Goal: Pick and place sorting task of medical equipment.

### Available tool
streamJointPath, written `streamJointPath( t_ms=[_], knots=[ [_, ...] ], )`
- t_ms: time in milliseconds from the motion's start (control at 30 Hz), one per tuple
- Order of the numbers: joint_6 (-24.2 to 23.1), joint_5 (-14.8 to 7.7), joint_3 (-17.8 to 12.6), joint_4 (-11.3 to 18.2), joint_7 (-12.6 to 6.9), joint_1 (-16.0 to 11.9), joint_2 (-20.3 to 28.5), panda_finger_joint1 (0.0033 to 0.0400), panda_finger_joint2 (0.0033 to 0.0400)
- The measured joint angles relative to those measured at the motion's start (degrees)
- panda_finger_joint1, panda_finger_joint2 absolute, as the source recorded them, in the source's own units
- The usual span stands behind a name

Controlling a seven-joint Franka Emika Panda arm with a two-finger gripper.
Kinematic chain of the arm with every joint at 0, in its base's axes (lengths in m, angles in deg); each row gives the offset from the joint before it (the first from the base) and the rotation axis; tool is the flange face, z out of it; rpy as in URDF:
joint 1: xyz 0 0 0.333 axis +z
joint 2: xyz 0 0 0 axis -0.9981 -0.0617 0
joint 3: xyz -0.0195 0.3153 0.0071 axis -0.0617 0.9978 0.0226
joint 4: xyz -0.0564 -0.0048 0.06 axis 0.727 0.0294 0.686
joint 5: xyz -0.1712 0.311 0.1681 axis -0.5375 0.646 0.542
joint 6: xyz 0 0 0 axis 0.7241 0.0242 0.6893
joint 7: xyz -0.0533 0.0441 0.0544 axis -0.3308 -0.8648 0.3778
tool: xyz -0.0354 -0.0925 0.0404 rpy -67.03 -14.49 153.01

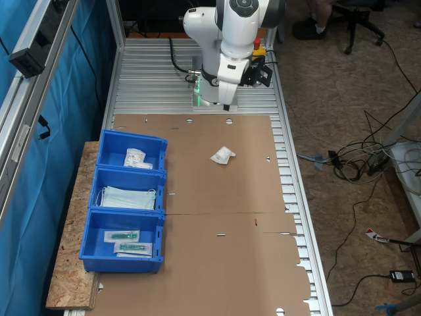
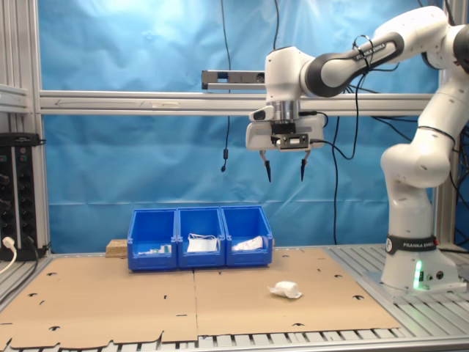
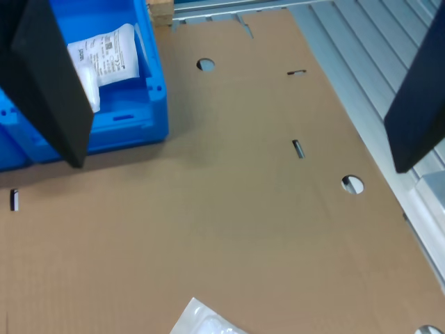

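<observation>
The medical equipment, a small white crinkled packet (image 1: 223,155), lies alone on the brown cardboard (image 1: 217,263); it also shows as the packet (image 2: 285,290) in the second exterior view and as the packet's edge (image 3: 205,320) in the wrist view. My gripper (image 2: 285,176) hangs high above the table, roughly over the packet, open with nothing between its dark fingers (image 3: 49,90). In the first exterior view the gripper (image 1: 227,104) sits near the arm's base. Another white packet (image 3: 104,56) lies inside the blue bin (image 3: 128,125) nearest the base.
Three blue bins (image 1: 160,172) stand in a row on a wooden board (image 1: 66,283): one holds white packets, one pale blue masks (image 1: 128,197), one clear packs with green parts (image 1: 125,236). The arm's base (image 2: 410,271) stands on the ribbed metal table (image 1: 151,72). Cables lie on the floor.
</observation>
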State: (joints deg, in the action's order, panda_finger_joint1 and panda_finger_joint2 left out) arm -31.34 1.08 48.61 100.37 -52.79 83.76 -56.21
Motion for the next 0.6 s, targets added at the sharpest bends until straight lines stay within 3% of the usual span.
streamJointPath(
  t_ms=[600],
  knots=[
    [-25.85,0.00,-0.01,14.69,0.00,1.19,-7.37,0.0400,0.0400]
  ],
)
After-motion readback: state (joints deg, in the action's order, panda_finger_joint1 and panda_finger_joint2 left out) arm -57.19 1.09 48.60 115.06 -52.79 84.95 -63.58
